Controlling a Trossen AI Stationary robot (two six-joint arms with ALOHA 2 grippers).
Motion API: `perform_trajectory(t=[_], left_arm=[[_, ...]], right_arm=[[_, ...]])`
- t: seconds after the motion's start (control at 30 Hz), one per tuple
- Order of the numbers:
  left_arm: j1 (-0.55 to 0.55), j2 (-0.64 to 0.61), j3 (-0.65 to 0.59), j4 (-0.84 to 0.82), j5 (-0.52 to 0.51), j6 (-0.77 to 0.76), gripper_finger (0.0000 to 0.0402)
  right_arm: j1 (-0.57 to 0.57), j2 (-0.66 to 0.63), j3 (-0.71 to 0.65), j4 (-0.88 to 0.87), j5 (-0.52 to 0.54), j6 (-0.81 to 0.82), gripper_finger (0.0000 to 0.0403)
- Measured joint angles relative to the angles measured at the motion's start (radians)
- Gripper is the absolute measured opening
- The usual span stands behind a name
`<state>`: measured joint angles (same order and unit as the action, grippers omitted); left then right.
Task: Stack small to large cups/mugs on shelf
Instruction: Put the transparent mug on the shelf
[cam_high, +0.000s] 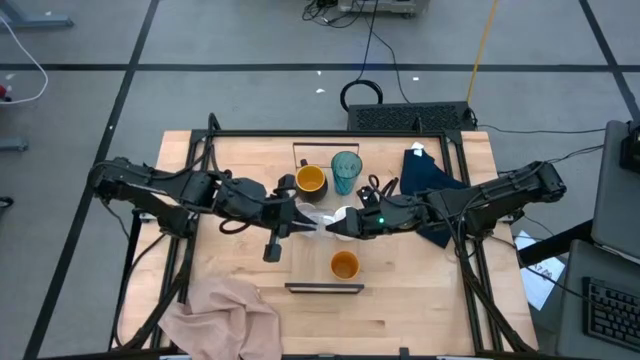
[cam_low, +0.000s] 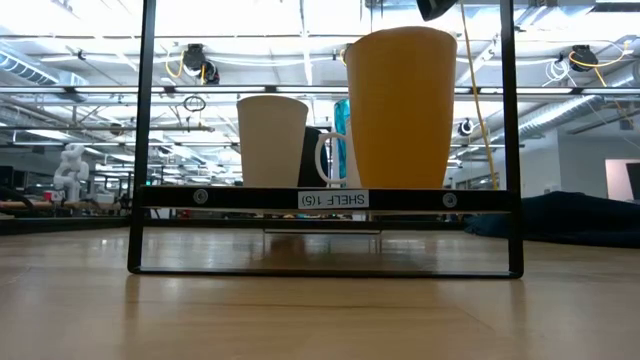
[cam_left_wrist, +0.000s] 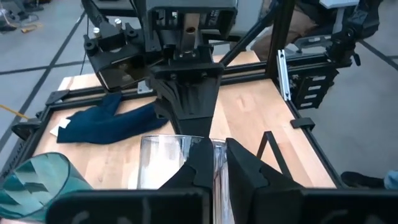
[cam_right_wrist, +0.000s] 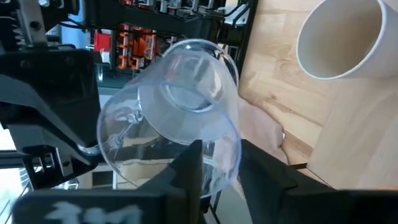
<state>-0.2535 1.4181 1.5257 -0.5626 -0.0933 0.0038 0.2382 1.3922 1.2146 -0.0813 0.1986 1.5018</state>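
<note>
Handover of clear glass (cam_right_wrist: 174, 118): left gripper (cam_left_wrist: 212, 163) clamps its rim wall between closed jaws; right gripper (cam_right_wrist: 219, 163) straddles the opposite rim, jaws parting. Withdraw right only once left's pinch holds

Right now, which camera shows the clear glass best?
The right wrist view: the clear glass fills the frame, tilted, rim and base visible. The left wrist view shows only its wall behind the fingers; from above it is a pale blur between both grippers; the low view hides it.
</note>
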Motion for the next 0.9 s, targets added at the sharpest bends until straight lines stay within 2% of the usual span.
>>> perform_trajectory(t=[0.23,0.4,0.53,0.9], left_arm=[[-0.002,-0.001,0.0,-0.019,0.007,-0.048,0.0015],[-0.003,-0.009,-0.002,-0.023,0.014,-0.093,0.0032],[-0.004,-0.029,-0.002,-0.037,0.009,-0.096,0.0014],[-0.004,-0.099,-0.002,-0.032,0.001,-0.16,0.0014]], right_arm=[[-0.001,0.0,0.001,0.007,0.008,-0.005,0.0151],[-0.001,-0.002,0.002,0.01,0.011,-0.019,0.0175],[-0.001,-0.015,0.002,0.003,0.01,-0.055,0.018],[0.005,-0.075,0.002,-0.065,0.011,-0.137,0.0176]])
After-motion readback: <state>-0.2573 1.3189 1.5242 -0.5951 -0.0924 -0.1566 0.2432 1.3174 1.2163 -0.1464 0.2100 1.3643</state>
